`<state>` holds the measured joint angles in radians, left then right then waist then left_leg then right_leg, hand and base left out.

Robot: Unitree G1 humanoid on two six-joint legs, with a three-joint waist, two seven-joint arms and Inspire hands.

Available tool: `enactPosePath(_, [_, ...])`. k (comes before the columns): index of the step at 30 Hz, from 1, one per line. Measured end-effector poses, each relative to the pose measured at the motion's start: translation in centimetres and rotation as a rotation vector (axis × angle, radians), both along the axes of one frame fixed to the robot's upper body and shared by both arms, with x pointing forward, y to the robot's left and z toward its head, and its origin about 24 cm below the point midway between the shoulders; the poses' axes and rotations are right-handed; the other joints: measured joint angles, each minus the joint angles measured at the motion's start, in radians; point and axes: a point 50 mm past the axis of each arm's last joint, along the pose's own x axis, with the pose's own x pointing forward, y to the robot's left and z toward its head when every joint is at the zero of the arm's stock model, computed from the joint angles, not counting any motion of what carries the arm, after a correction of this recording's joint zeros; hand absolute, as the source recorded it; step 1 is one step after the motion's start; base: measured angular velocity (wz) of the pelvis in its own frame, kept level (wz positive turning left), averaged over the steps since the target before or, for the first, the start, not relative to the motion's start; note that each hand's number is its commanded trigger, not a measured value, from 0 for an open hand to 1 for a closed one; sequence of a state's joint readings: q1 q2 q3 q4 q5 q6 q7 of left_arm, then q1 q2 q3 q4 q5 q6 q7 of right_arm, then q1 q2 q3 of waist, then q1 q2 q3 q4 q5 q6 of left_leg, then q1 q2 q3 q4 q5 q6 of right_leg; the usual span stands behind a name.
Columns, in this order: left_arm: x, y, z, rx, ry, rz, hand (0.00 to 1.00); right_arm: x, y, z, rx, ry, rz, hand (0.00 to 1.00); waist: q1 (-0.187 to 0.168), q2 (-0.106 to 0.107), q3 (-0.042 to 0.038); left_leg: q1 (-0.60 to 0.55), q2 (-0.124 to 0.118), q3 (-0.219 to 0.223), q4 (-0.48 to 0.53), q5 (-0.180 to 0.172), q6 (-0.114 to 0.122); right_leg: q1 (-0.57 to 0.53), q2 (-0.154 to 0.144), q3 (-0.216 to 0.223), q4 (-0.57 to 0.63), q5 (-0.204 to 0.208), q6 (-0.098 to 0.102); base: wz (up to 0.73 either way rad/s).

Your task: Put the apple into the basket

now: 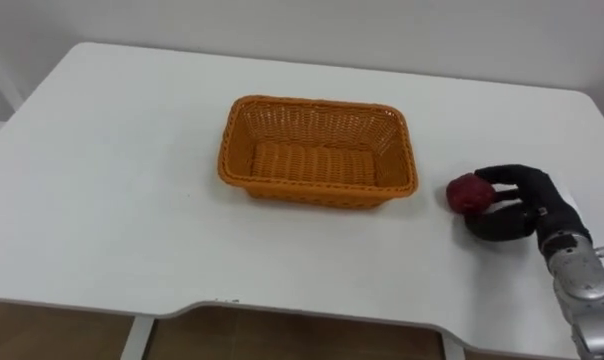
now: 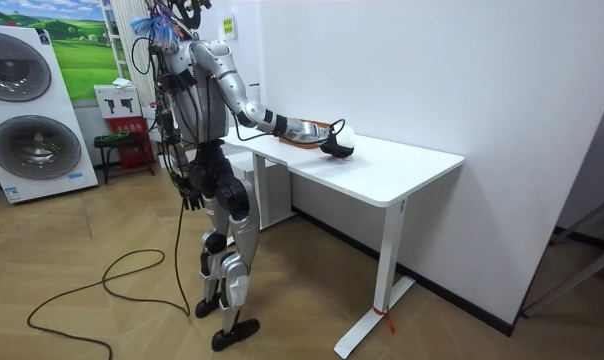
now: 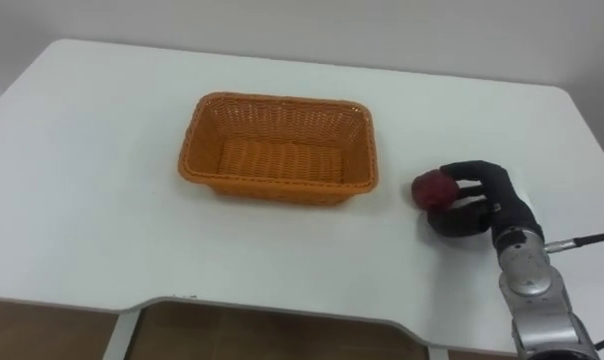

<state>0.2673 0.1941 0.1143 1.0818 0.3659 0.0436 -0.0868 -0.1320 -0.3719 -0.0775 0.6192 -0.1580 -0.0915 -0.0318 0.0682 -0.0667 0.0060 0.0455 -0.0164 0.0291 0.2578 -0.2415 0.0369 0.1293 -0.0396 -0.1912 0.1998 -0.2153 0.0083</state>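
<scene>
Apple (image 1: 468,192) sits on the white counter (image 1: 102,200), just right of the orange wicker basket (image 1: 317,150). The right robot hand (image 1: 520,203) is curled round it from the right, so it's gripping it. Left robot hand (image 2: 189,197) hangs by the hip, fully open. For the lift I'd firm up that grip first, go straight up, then clear the basket's right rim before moving across. Apple's basically round, no real long axis; can't make out which way the stem points.
</scene>
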Motion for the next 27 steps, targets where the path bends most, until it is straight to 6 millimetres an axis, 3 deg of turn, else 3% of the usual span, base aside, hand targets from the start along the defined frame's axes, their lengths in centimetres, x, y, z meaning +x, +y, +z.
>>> enactPosePath(13, [-0.1, 0.6, 0.2, 0.027, 0.008, -0.015, 0.00, 0.0, 0.2, -0.2, 0.027, 0.001, -0.025, 1.00, -0.006, -0.003, -0.0046, 0.002, -0.005, -0.001, 0.002, 0.000, 0.000, 0.002, -0.001, -0.002, -0.001, 0.000, 0.000, 0.00])
enactPosePath(18, [0.0, 0.5, 0.1, 0.022, 0.020, -0.015, 0.00, 0.0, 0.2, -0.2, 0.051, -0.018, -0.063, 1.00, -0.006, 0.013, -0.0076, 0.000, -0.005, 0.002, 0.011, 0.000, 0.000, 0.002, -0.002, -0.002, 0.001, 0.000, 0.000, 0.00])
enactPosePath(21, [-0.2, 0.2, 0.0, 0.013, 0.024, -0.011, 0.00, 0.3, 0.8, 0.4, 0.056, -0.063, -0.065, 1.00, -0.013, 0.040, -0.0095, 0.001, -0.006, 0.006, 0.008, 0.000, 0.000, 0.001, -0.003, 0.001, 0.002, 0.000, 0.000, -0.02])
enactPosePath(24, [-0.5, -0.4, -0.1, 0.001, 0.027, -0.004, 0.00, 0.7, 1.8, 2.3, 0.079, -0.172, -0.039, 1.00, -0.026, 0.062, -0.0124, 0.005, -0.007, 0.006, -0.001, 0.003, 0.001, 0.001, -0.004, 0.000, 0.004, 0.000, 0.001, 0.00])
enactPosePath(27, [-0.4, -0.5, -0.2, 0.004, 0.021, 0.002, 0.00, 1.2, 2.5, 4.0, 0.082, -0.248, -0.007, 1.00, -0.033, 0.062, -0.0120, 0.014, -0.008, 0.007, -0.006, 0.011, 0.000, 0.001, -0.006, -0.001, 0.004, 0.000, 0.001, 0.00])
